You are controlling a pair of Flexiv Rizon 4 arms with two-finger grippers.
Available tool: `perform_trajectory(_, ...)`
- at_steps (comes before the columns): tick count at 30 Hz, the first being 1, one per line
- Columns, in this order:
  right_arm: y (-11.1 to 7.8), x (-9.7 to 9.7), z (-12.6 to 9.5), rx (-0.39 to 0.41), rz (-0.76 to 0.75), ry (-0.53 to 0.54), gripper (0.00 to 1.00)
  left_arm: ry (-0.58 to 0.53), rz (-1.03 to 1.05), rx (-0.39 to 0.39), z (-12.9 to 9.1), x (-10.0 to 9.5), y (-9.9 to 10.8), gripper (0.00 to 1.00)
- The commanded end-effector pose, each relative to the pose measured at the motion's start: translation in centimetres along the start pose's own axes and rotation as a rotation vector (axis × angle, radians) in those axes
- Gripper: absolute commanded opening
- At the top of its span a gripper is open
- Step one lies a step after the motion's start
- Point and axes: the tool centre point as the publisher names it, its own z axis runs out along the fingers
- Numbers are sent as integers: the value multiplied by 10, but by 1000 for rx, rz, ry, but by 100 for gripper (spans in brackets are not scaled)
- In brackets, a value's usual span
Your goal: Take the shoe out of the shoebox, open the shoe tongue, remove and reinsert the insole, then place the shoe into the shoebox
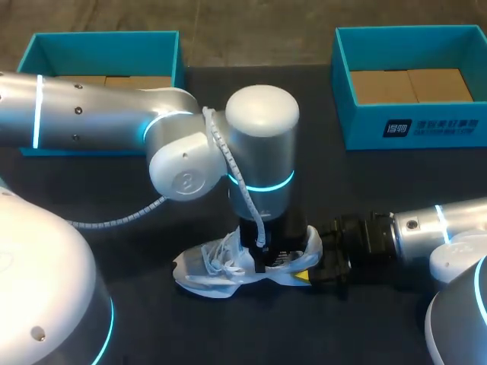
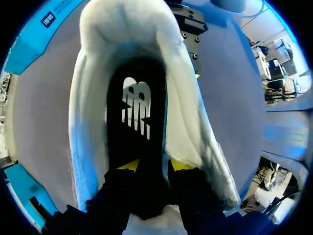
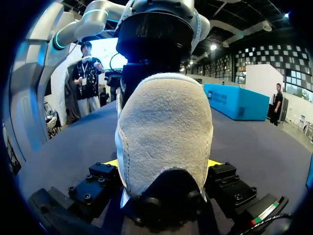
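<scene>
Looks like we're mid insole step: left end effector [image 2: 151, 166] pinching the flat black insole [image 2: 137, 107], right end effector [image 3: 163, 164] clamping the white fabric sneaker [image 3: 166, 122] at its heel, so next we probably pull straight up.

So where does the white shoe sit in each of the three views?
Head view: white shoe low in the middle, on the table under the left arm's wrist.
Left wrist view: shoe just ahead of the left end effector, opening and black insole showing.
Right wrist view: shoe heel between the right end effector fingers.
Shared landmark: right end effector clamping the heel.
</scene>
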Motion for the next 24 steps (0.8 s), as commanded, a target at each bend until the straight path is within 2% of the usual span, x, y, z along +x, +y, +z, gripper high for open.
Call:
perform_trajectory(1,0,0,1,4,1,0,0,-60,-16,-14,7,-2,-3,35)
perform_trajectory(6,0,0,1,4,1,0,0,-124,-45,-28,8,-12,-4,33)
perform_trajectory(10,0,0,1,4,1,0,0,-145,-56,-40,9,-18,-4,26)
perform_trajectory(11,0,0,1,4,1,0,0,-158,-65,-45,9,-20,-4,21)
perform_trajectory(13,0,0,1,4,1,0,0,-154,-68,-44,9,-23,-4,4)
perform_trajectory(14,0,0,1,4,1,0,0,-154,-73,-42,8,-24,-3,0)
perform_trajectory(24,0,0,1,4,1,0,0,-136,-85,-8,-5,-30,2,0)
